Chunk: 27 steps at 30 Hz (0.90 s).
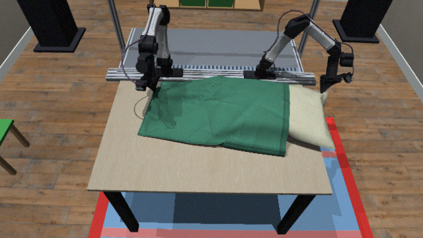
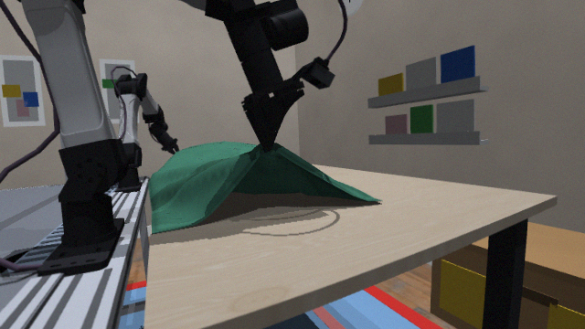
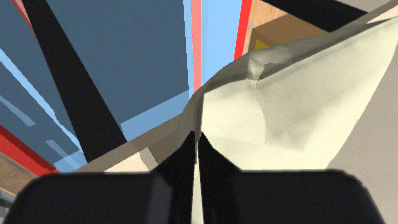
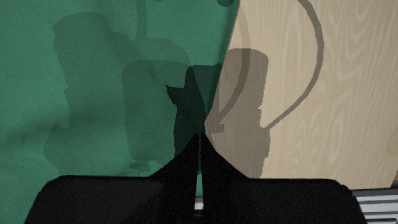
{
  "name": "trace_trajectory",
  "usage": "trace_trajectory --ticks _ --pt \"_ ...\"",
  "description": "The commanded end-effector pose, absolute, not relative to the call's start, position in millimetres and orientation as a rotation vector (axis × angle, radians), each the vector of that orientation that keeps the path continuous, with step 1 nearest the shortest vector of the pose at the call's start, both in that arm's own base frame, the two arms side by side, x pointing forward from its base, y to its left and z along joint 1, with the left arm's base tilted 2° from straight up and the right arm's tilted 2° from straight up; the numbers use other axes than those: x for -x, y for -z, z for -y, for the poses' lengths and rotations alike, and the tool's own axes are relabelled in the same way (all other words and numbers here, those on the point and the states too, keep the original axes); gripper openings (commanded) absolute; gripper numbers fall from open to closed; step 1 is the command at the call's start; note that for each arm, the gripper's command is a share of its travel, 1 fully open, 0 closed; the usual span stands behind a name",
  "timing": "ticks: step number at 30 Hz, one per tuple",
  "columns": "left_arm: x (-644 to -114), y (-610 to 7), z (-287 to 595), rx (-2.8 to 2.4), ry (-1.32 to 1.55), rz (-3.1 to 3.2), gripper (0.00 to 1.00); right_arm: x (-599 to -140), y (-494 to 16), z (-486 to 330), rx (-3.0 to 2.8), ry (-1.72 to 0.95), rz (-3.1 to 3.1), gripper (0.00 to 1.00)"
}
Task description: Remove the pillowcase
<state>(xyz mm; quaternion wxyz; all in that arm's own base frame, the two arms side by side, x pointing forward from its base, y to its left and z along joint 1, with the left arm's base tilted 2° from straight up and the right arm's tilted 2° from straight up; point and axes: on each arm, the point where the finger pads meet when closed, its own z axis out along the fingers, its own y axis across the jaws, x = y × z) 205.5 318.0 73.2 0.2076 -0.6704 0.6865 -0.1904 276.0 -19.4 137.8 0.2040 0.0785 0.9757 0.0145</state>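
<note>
So, partway there: pillow [image 1: 308,114] [image 3: 310,110] pokes out at 3 o'clock from above, rest apparently inside the pillowcase [image 1: 231,112] [image 2: 206,169] [image 4: 75,75] on the table [image 1: 205,168] [image 2: 434,219] [image 3: 165,140] [image 4: 350,100]. Left gripper [image 1: 322,92] [image 2: 175,151] [image 3: 197,134] pinches pillow, right gripper [image 1: 154,90] [image 2: 269,148] [image 4: 200,134] clenches green hem. Full separation's left.

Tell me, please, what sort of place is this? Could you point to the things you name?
Probably a robotics test room: two arms are mounted on a metal rail [image 1: 211,75] [image 2: 102,283] beside a table [image 1: 205,172] [image 2: 411,215], with picture shelves [image 2: 425,138] on the wall.
</note>
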Motion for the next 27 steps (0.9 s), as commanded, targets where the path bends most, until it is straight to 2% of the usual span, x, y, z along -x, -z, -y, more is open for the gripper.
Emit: trace_trajectory --ticks 1,21,22,27 --pt "-212.0 -72.3 -318.5 1.818 0.515 -1.93 0.01 -268.4 -150.9 22.6 -0.24 -0.026 -2.734 0.01" --pt "-212.0 -72.3 -318.5 1.818 0.515 -1.93 0.01 -265.1 -176.3 22.5 -0.241 -0.024 -2.755 0.01" --pt "-212.0 -72.3 -318.5 1.818 0.515 -1.93 0.01 -272.5 -192.5 22.4 -0.215 -0.019 -2.679 0.01" --pt "-212.0 -72.3 -318.5 1.818 0.515 -1.93 0.01 -291.6 -205.8 22.5 -0.181 -0.007 -2.586 0.01"
